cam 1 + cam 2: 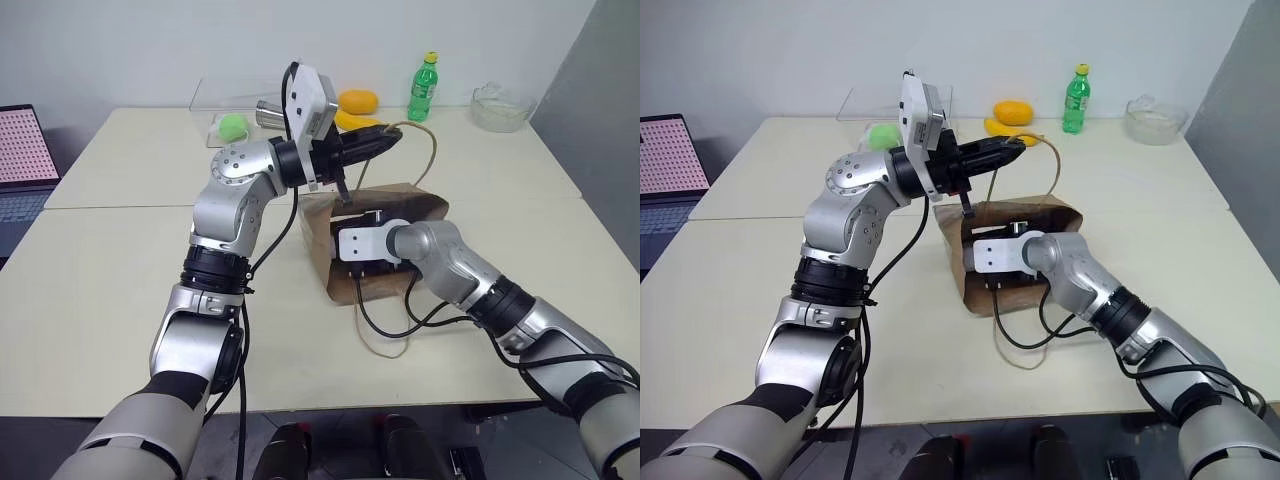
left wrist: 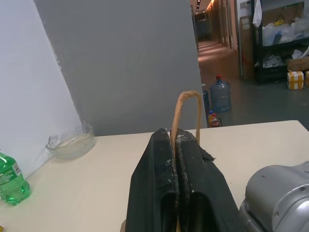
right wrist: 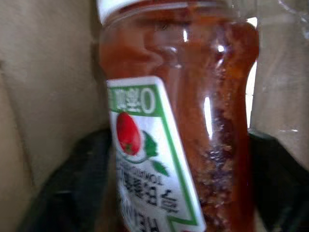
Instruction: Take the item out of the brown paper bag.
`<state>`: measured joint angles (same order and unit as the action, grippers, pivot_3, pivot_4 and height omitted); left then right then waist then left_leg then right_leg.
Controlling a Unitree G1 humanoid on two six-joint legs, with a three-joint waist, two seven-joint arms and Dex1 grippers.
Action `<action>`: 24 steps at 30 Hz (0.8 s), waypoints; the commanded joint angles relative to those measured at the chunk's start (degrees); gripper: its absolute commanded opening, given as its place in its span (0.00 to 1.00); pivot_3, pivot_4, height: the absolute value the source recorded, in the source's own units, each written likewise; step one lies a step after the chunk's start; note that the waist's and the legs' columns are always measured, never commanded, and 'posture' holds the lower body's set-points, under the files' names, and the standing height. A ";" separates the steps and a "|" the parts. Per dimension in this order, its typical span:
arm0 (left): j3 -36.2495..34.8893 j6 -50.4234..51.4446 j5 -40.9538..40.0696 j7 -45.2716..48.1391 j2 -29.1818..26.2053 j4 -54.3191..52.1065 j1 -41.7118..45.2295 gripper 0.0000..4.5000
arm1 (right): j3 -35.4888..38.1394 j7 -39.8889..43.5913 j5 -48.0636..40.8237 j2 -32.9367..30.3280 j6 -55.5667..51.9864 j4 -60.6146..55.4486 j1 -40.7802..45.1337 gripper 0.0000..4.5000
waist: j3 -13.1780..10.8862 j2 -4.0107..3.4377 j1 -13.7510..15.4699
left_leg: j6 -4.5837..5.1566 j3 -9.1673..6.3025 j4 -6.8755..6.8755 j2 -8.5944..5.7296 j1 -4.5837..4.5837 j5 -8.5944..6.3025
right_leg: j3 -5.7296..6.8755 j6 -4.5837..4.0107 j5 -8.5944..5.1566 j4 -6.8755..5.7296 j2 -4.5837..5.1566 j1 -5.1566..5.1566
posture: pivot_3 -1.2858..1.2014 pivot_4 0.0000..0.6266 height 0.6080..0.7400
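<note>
Left gripper (image 1: 385, 139), frame centre, fingers clenched on cord handle (image 2: 186, 108), holding brown paper bag (image 1: 420, 207) mouth up and open. Right gripper (image 3: 159, 193) reaches inside; fingers spread either side of ketchup bottle (image 3: 178, 111), not visibly squeezing it.

I count one brown paper bag (image 1: 400, 215), one ketchup bottle (image 3: 178, 121) inside it, one green bottle (image 1: 424, 88), one clear plastic box (image 1: 225, 100), one glass bowl (image 1: 500, 108), one laptop (image 1: 25, 165) and two grippers.
</note>
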<state>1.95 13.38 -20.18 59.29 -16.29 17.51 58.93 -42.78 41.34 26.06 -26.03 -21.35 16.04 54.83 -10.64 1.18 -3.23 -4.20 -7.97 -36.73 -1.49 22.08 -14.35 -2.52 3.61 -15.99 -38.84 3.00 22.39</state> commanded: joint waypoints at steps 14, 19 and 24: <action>-0.76 -4.24 2.13 -2.97 -0.64 3.22 2.85 0.00 | 17.80 15.58 -10.06 -10.00 2.45 -30.79 -7.68 0.44 | -0.01 -0.02 0.00 | -0.22 -0.03 -0.20 -0.04 0.86 0.12 | 0.01 0.00 0.01 -0.13 0.04 0.82 | 0.52 0.24 1.00; -0.72 -5.56 2.96 -3.38 -0.48 4.97 3.59 0.00 | 23.47 19.93 -15.63 -13.50 0.46 -35.87 -8.18 0.44 | -0.01 -0.01 0.04 | -0.21 -0.01 -0.19 -0.05 0.86 0.12 | 0.01 0.00 0.01 -0.13 0.03 0.83 | 0.52 0.24 1.00; -0.73 -6.69 3.60 -3.93 -0.53 5.90 3.79 0.00 | 29.01 24.15 -23.22 -17.33 -4.58 -42.04 -9.88 0.44 | -0.02 -0.01 0.15 | -0.21 0.01 -0.18 -0.06 0.87 0.11 | 0.00 0.00 0.01 -0.11 0.04 0.83 | 0.52 0.24 1.00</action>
<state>1.88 8.02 -16.60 55.69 -16.64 23.99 60.81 -17.43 64.31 6.10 -42.82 -24.35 -21.76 44.45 -10.66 1.16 -3.08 -4.40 -7.96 -36.91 -1.55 22.95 -14.23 -2.52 3.61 -15.98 -38.95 3.04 23.21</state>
